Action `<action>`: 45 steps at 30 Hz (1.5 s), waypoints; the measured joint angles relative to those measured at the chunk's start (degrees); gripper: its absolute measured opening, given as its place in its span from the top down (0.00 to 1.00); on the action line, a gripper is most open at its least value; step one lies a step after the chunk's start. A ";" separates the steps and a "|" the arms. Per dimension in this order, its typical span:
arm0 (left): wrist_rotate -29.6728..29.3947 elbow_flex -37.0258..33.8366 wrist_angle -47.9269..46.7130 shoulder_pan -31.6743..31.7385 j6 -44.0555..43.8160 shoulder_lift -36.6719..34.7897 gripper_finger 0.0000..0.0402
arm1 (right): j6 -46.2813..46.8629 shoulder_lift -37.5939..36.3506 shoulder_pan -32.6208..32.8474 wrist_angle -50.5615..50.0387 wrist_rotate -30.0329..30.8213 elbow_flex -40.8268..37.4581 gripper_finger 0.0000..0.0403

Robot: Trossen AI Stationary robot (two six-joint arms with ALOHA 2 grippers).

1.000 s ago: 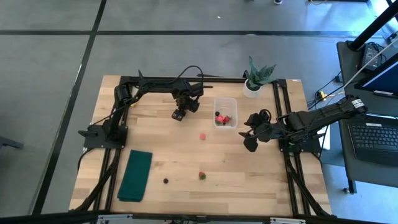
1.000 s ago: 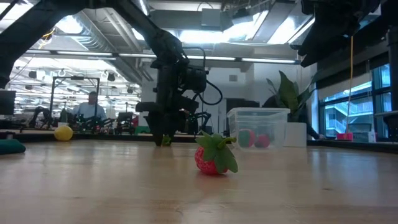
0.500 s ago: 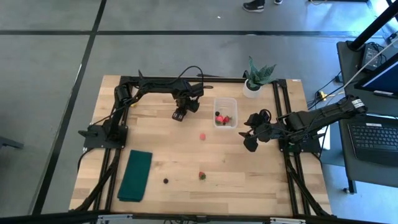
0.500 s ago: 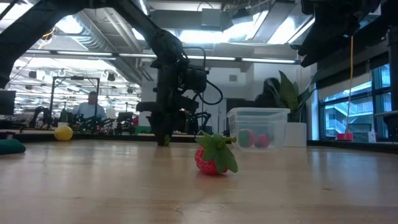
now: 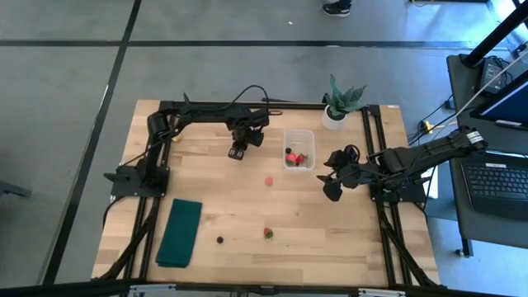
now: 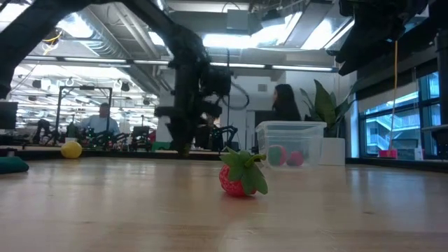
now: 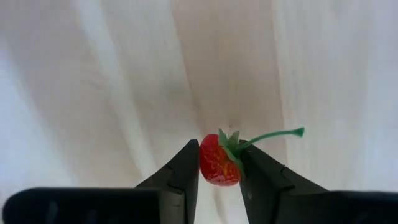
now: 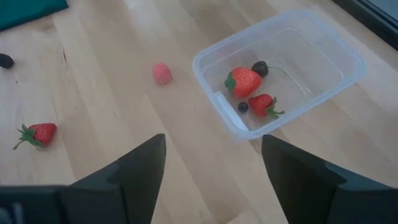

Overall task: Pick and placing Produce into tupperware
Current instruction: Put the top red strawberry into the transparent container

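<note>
My left gripper stands left of the clear tupperware and is shut on a red strawberry piece with a green top. My right gripper hovers open to the right of the tub, its fingers wide apart in the right wrist view. The tupperware rests on its base and holds two strawberries and dark berries. Loose on the table lie a pink piece, another strawberry on its side, and a dark berry. A yellow piece shows far left in the low view. My left gripper pinches the strawberry's red body between its two fingertips, coming from above and pointing down. The green top lies against one finger, and the thin stem sticks out sideways past it. Whether the berry is clear of the table I cannot tell.
A potted plant stands at the far edge behind the tub. A dark green folded cloth lies near the left front corner. The arms' black frames run along both sides. A person passes in the room beyond.
My left arm has started to move and shows blurred in the low view, its gripper a little higher than before, now shut. A person has walked into view behind the tub. The right arm and the loose pieces have stayed put.
</note>
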 joint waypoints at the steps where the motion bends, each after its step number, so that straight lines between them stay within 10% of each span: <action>1: -0.01 0.09 0.16 -0.28 -0.06 -1.05 0.80 | -0.02 0.00 -0.01 -0.06 0.00 0.00 0.34; 22: 0.93 14.26 23.81 -14.70 -6.23 -9.58 0.77 | -1.19 -0.02 -0.04 1.05 -0.02 0.02 0.34; 45: 6.29 14.24 27.42 -11.00 -18.34 6.19 0.78 | 3.15 -0.04 0.06 2.31 -1.70 0.02 0.34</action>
